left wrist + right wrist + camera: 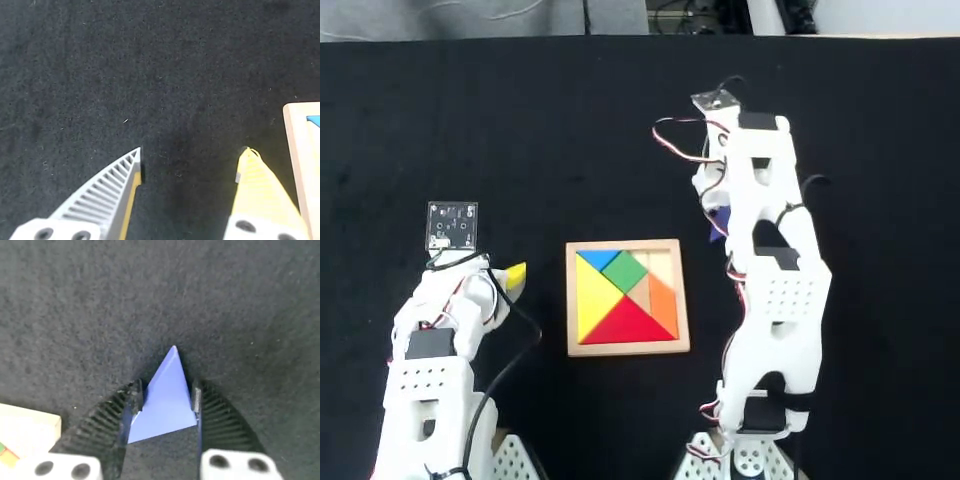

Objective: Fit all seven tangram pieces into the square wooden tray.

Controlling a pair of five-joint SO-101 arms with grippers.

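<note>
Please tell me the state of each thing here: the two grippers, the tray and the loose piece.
tray: partly filled, one corner bare.
purple triangle: gripped, outside the tray.
right gripper: shut on the purple triangle.
left gripper: open, empty.

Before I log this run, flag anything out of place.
The purple triangle is outside the wooden tray, clamped in the right gripper; the tray's top right corner in the high view shows a bare gap.
</note>
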